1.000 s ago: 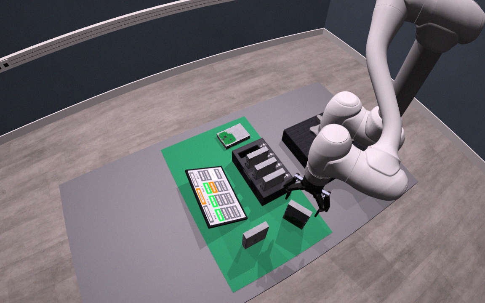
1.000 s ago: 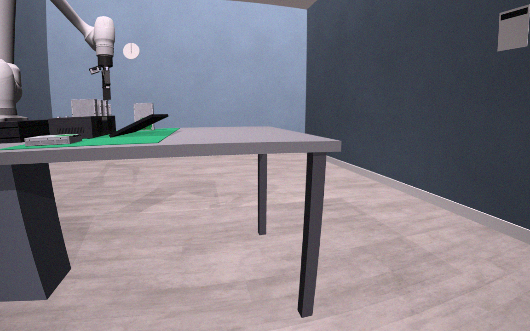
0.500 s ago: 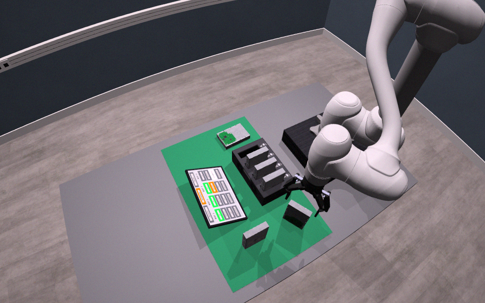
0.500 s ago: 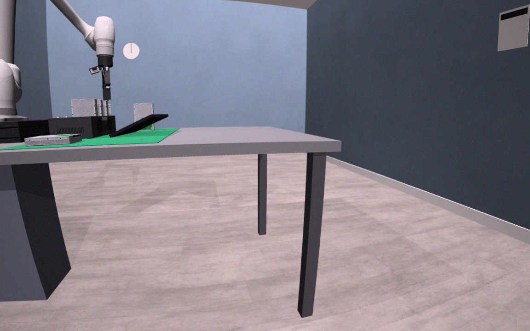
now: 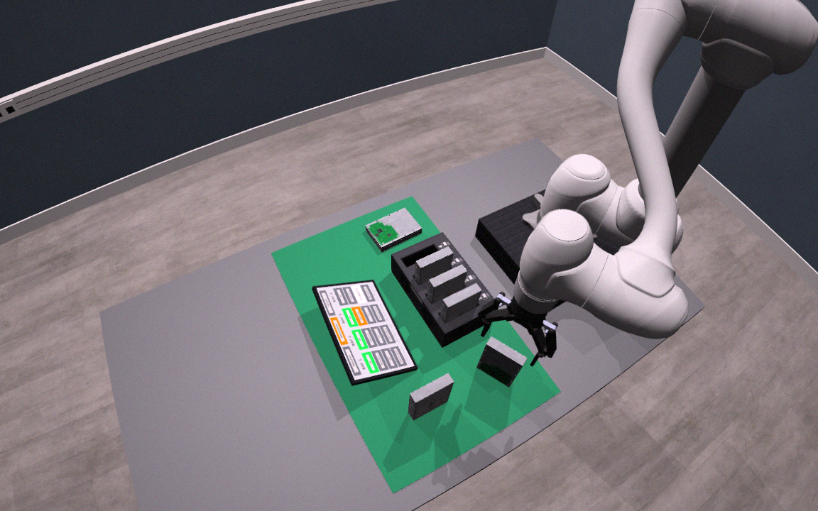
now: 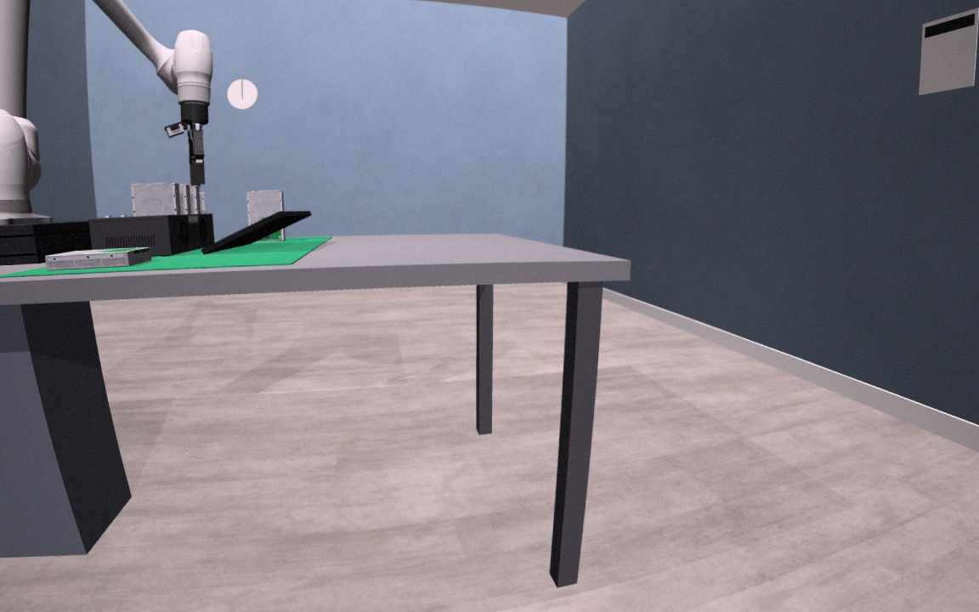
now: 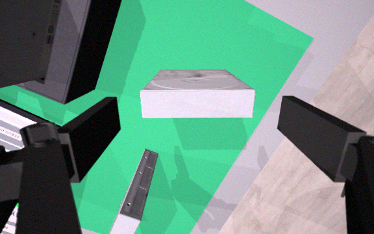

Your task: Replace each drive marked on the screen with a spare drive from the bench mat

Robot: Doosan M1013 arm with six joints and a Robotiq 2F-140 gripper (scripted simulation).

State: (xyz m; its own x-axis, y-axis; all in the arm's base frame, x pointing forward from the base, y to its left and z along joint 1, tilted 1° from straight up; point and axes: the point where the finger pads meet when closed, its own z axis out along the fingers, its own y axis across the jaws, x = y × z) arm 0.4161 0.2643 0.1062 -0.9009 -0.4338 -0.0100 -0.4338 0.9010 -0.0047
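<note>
My gripper (image 5: pixel 508 346) (image 6: pixel 197 182) (image 7: pixel 199 112) is open and empty, with its fingers above and either side of a grey drive (image 5: pixel 502 360) (image 7: pixel 197 104) standing on the green mat (image 5: pixel 399 463) (image 7: pixel 174 39). Another drive (image 5: pixel 431 397) (image 7: pixel 141 185) stands upright nearby. A third drive (image 5: pixel 393 227) (image 6: pixel 98 258) lies flat at the far end, green board up. The black dock (image 5: pixel 463 331) (image 6: pixel 127 232) (image 7: pixel 93 49) holds three upright drives; its bay nearest the flat drive is empty. The screen (image 5: pixel 364 343) (image 6: pixel 261 228) (image 7: pixel 2 127) shows green and orange boxes; most text is too small to read.
The screen leans beside the dock, its raised edge away from it. The arm's black base block (image 5: pixel 500 244) stands behind the dock on the grey table (image 5: pixel 209 381) (image 6: pixel 439 251). The dock's near end is close to the finger on that side.
</note>
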